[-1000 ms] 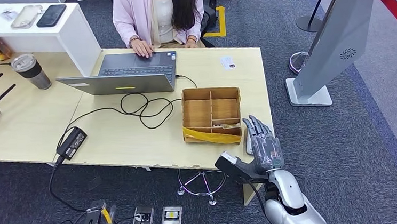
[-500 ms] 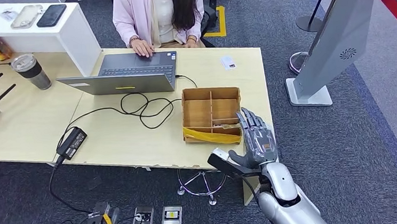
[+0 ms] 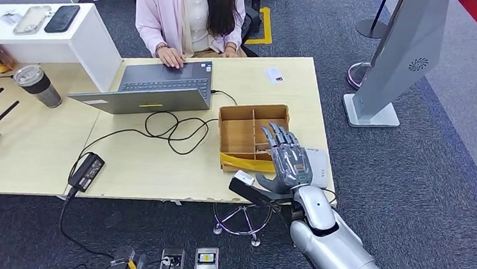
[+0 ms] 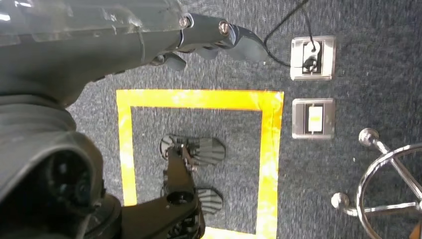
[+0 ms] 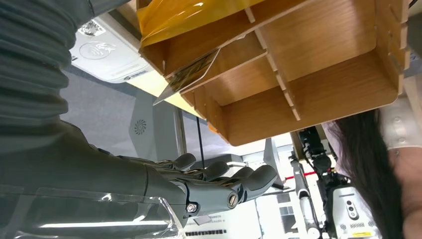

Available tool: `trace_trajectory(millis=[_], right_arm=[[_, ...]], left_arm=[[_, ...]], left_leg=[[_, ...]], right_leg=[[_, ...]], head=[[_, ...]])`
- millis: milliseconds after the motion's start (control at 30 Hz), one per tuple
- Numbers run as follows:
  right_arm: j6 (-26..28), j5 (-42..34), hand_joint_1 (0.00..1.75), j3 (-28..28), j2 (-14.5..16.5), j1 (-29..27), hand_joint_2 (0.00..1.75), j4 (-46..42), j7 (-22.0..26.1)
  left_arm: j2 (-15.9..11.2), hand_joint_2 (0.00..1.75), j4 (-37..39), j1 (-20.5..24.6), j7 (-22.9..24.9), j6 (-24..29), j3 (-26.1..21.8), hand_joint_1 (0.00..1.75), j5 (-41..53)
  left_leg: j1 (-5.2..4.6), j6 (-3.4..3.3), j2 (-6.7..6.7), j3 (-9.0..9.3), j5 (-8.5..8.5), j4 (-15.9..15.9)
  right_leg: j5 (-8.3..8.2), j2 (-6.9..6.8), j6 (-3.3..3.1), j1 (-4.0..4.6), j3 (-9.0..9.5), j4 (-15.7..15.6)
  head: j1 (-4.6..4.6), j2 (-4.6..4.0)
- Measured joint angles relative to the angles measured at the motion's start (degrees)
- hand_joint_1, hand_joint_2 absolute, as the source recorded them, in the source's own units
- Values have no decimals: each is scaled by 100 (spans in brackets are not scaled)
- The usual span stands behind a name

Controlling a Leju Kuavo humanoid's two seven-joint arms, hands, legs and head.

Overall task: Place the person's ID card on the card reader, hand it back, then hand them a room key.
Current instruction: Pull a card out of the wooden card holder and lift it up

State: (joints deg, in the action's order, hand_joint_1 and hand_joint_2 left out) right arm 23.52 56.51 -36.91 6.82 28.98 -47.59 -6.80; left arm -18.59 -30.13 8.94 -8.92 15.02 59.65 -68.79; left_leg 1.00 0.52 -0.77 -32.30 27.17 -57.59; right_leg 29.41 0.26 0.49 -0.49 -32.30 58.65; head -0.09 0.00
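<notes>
My right hand (image 3: 286, 163) hovers with fingers spread and empty over the near right corner of the wooden divided box (image 3: 251, 110). In the right wrist view the right hand (image 5: 214, 186) sits beside the box (image 5: 323, 94), where a dark patterned key card (image 5: 191, 74) lies in one compartment. The white card reader (image 3: 317, 160) sits on the table just right of the hand, and its face (image 5: 104, 50) bears a contactless mark. A small white ID card (image 3: 274, 75) lies on the far right of the table. My left hand (image 4: 219, 35) hangs over the floor, holding nothing.
A person (image 3: 188, 16) sits at the table's far side with one hand on a grey laptop (image 3: 148, 87). A black cable (image 3: 171, 130) and power brick (image 3: 86, 171) lie left of the box. A metal cup (image 3: 38, 86) stands far left. A grey kiosk (image 3: 402, 44) stands right.
My right hand has risen from beside the table's near right edge and moved left and forward over the box's near right corner. The card reader it covered now shows.
</notes>
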Motion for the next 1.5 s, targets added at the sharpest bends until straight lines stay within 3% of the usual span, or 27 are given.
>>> trace_trajectory(millis=[733, 800, 833, 867, 933, 967, 1500], right_arm=[[278, 91, 0, -61, 404, 489, 175, 1270, 215], [295, 109, 14, -62, 404, 547, 175, 1378, 190], [310, 114, 51, -61, 404, 571, 175, 1432, 180], [326, 115, 53, -61, 404, 591, 175, 1481, 174], [353, 115, 39, -61, 403, 626, 175, 1563, 176], [364, 114, 2, -61, 402, 643, 175, 1603, 184], [575, 216, 0, -56, 302, 775, 175, 1933, 269]], left_arm=[[440, 0, 781, 80, -63, -12, -303, 0, 95], [472, 0, 837, 82, -63, -10, -354, 0, 119], [487, 0, 865, 83, -63, -10, -380, 0, 137], [500, 0, 892, 84, -63, -9, -403, 0, 154], [520, 0, 936, 86, -63, -9, -432, 0, 186], [529, 0, 957, 86, -63, -9, -449, 0, 204], [618, 0, 1090, 81, 107, 107, -679, 0, 389]], left_leg=[[0, 0, 0, 1, 0, 0], [0, 0, 0, 1, 0, 0], [0, 0, 0, 1, 0, 0], [0, 0, 0, 1, 0, 0], [0, 0, 0, 2, 0, 0], [0, 0, 0, 2, 0, -1], [0, 0, 0, 2, 0, -1]], right_leg=[[0, 1, 0, 0, -1, 0], [0, 1, 0, 0, -1, 0], [0, 1, 0, 0, -1, 0], [0, 1, 0, 0, -1, 0], [0, 1, 0, 0, -1, 0], [0, 1, 0, 0, -1, 0], [0, 2, 0, 0, -1, 0]], head=[[0, 0], [1, 0], [1, 0], [1, 0], [1, 0], [1, 0], [1, 0]])
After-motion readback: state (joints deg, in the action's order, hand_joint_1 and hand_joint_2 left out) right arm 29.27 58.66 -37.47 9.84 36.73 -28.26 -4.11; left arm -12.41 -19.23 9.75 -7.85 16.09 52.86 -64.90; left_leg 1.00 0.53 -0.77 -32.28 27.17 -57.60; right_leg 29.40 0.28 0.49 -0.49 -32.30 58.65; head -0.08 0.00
